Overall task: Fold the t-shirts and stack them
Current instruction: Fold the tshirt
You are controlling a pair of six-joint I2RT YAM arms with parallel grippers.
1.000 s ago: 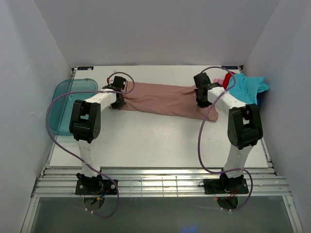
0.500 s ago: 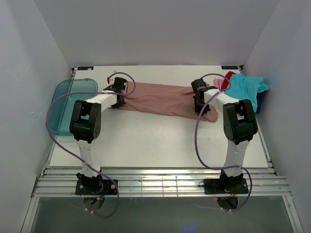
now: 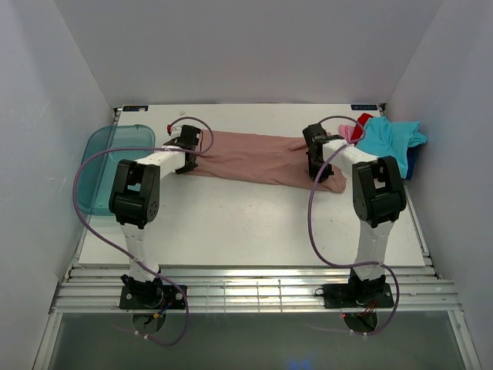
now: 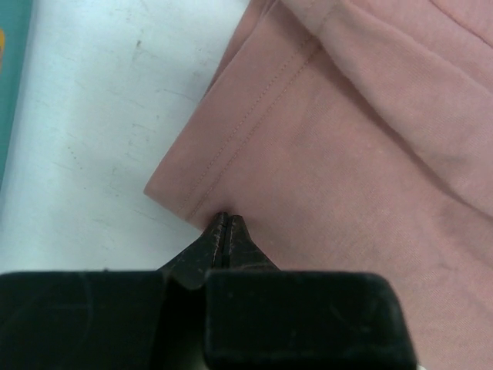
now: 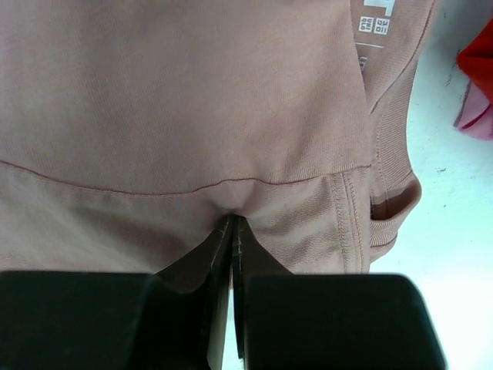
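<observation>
Top view: you are holding the dusty-pink t-shirt (image 3: 258,158) spread flat across the far part of the table (image 3: 231,223), running from 10 to 2 o'clock. The left gripper (image 3: 187,145) is pinching its 9 o'clock end and the right gripper (image 3: 316,158) its 3 o'clock end. The teal tray (image 3: 104,169) is sitting at 9 o'clock. The turquoise t-shirt (image 3: 389,139) is lying heaped with other tees at 2 o'clock.

Left wrist: the jaws are clamping fully together on the stitched hem near a corner. No writing is showing here.

Right wrist: the jaws are squeezing tight on a fold by the ribbed collar. The white neck label (image 5: 375,19) at 1 o'clock is showing small square marks, too blurred to read.
</observation>
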